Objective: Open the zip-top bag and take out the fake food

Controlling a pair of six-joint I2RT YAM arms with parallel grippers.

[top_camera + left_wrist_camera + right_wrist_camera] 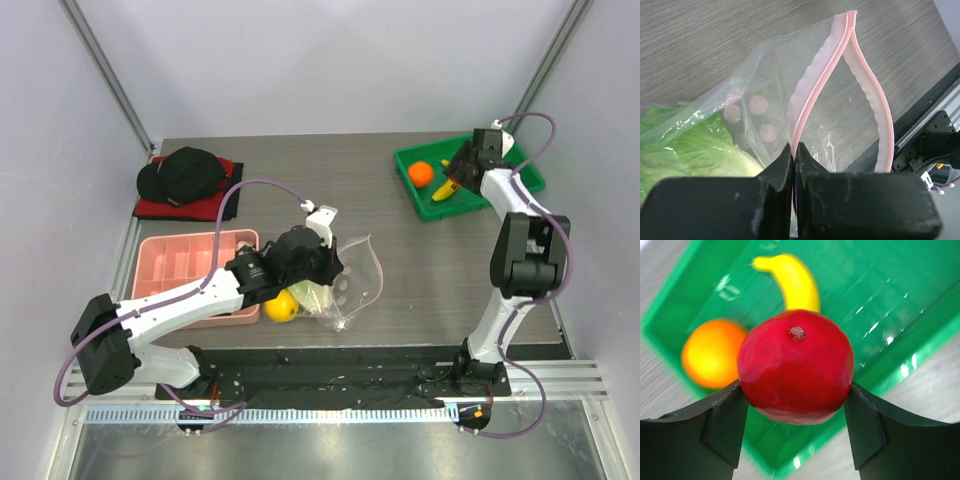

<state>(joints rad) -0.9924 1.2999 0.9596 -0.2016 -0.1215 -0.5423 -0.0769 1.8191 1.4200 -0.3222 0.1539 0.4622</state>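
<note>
Nearest the lens, the left hand [794, 165] pinches shut on the pink rim of the zip-top bag [770, 95] at lower centre, holding its mouth agape. The cabbage [690, 145] sits inside, lower left. The right hand [794, 390] grips the red fruit [795, 365] above the green tray [880, 305], probably to drop it beside the banana [792, 282] and orange [710, 352].

From my remote station I see a grey wood-grain counter [420, 280]. At its far left corner, a black cap [187, 172] lies on a red cloth [152, 207]. A pink compartment tray [175, 262] sits along the left edge. A green tray [432, 205] occupies the far right corner.
</note>
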